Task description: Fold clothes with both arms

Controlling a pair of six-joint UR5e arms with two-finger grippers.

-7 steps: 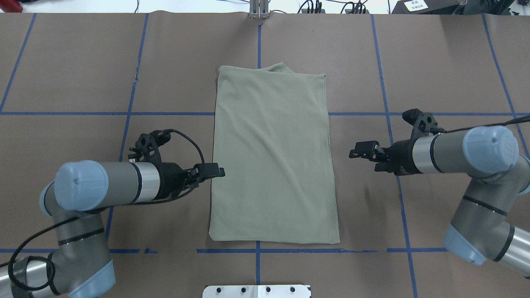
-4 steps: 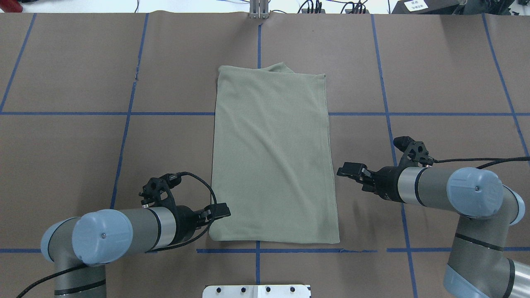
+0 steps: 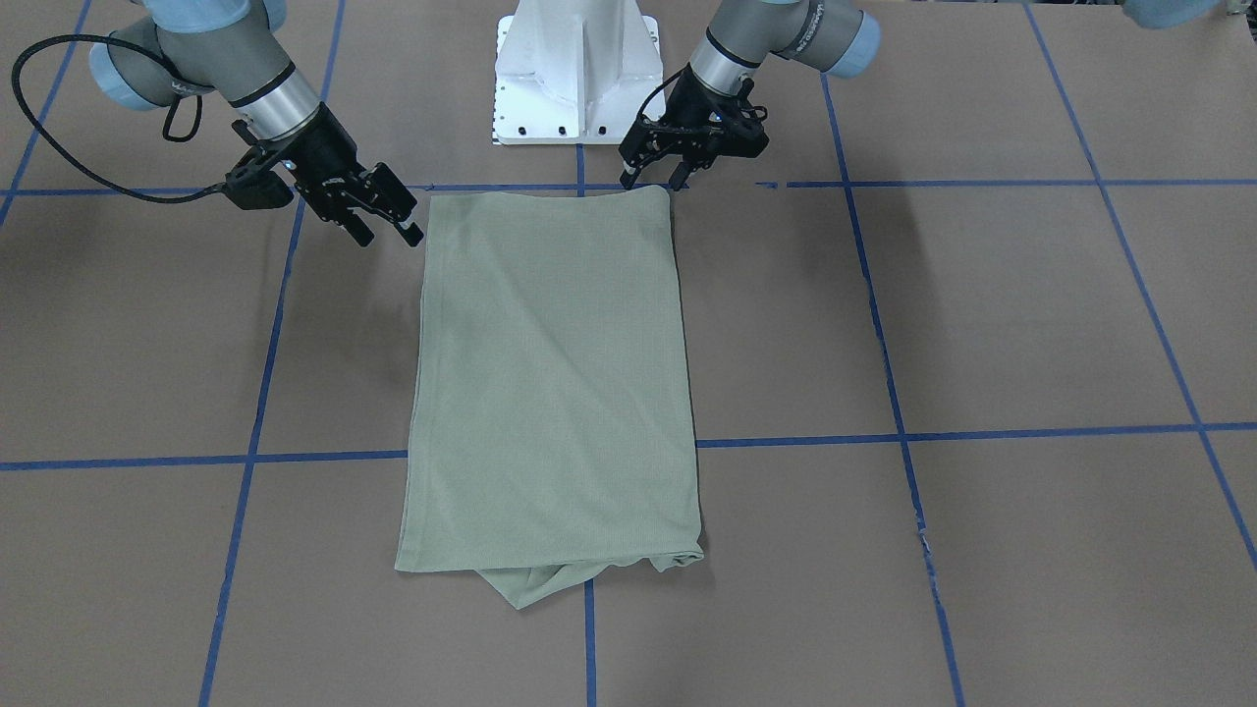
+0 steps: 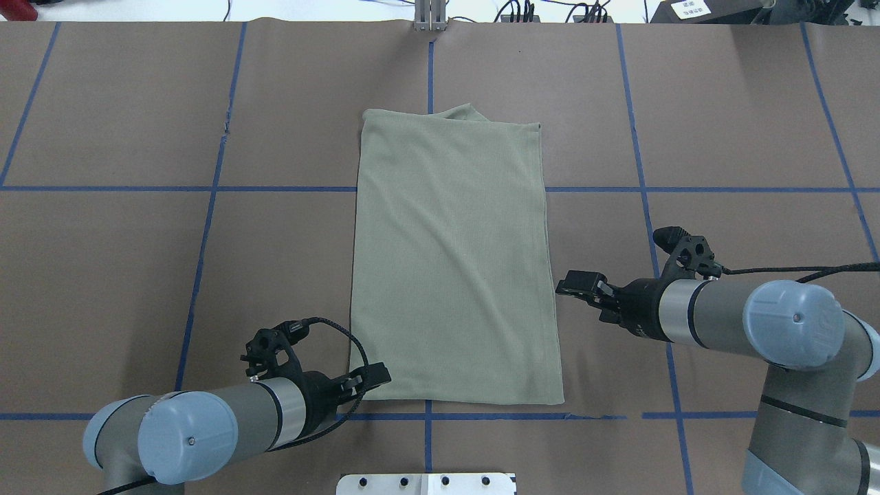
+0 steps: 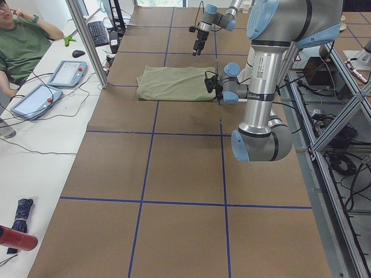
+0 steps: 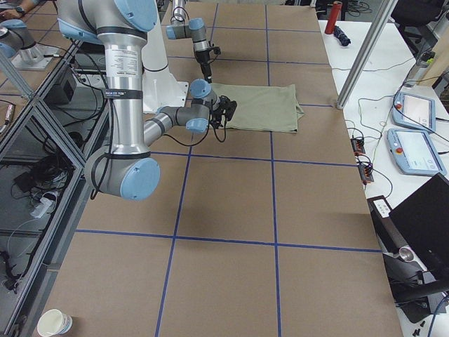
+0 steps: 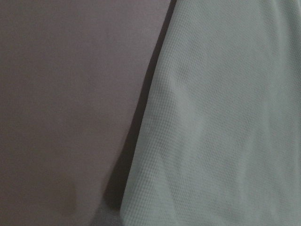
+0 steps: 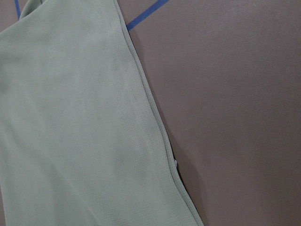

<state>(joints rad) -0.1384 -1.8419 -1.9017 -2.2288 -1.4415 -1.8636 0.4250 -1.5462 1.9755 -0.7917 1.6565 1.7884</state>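
Left gripper (image 4: 375, 378) has dropped to the shirt (image 4: 454, 261) hem corner; right gripper (image 4: 574, 285) barely shifts. I read both as spread, empty. Soft, light, layered knit: pinch near corners.

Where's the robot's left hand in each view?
Front-facing: left hand top centre, at the shirt's upper right corner.
Overhead: hand lower left of centre, at the shirt's lower left corner.
Exterior left: hand upper centre, at the shirt's right end.
Exterior right: hand near the top, above the shirt's left end.
Left wrist: not in it.
Right wrist: not in it.
Shared landmark: that shirt corner.
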